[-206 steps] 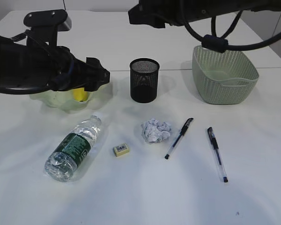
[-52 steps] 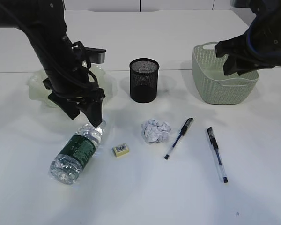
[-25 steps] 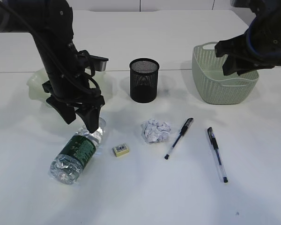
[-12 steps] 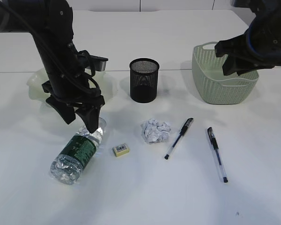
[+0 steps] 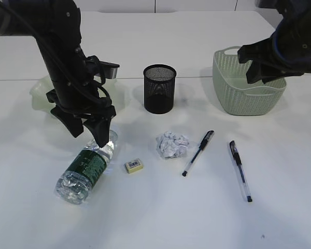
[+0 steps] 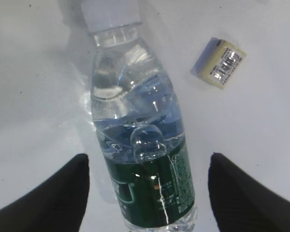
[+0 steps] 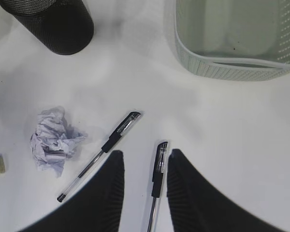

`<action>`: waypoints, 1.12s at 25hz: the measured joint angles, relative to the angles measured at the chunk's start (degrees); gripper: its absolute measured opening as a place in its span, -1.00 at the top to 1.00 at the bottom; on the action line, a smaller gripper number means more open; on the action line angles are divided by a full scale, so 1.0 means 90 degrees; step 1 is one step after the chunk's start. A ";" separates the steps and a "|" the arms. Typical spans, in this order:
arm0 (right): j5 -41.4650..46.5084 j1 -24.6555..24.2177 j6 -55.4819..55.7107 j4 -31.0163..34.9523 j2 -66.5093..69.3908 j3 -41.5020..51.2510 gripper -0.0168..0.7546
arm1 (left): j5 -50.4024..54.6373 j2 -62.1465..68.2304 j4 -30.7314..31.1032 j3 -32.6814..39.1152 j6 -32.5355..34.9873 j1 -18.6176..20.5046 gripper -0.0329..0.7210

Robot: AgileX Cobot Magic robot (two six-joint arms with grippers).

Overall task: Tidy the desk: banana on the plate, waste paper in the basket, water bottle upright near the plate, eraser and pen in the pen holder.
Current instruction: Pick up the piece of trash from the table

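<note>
On the white table (image 5: 155,218), left jaws gape above the bottle (image 5: 85,168); right jaws hang empty.

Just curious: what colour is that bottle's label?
Dark green with white print, on the water bottle; clearest in the left wrist view.

plate (image 5: 40,92) mostly hidden behind left arm, banana unseen, eraser (image 6: 218,63) label unreadable

Bright, even overhead light; soft shadows on the white tabletop (image 5: 160,218); glints on the clear plastic water bottle (image 6: 137,121); wrist views slightly soft.
</note>
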 joint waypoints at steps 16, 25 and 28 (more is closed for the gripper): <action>0.0097 0.0000 0.0000 0.0004 0.0000 0.0000 0.36 | 0.0000 0.0000 0.0015 0.0000 -0.0090 0.0000 -0.53; 0.0110 0.0000 0.0000 0.0004 0.0000 0.0000 0.36 | 0.0000 0.0000 0.0015 0.0000 -0.0139 0.0000 -0.53; 0.0110 0.0000 0.0000 0.0004 0.0000 0.0000 0.36 | 0.0000 0.0000 0.0019 0.0000 -0.0139 0.0000 -0.53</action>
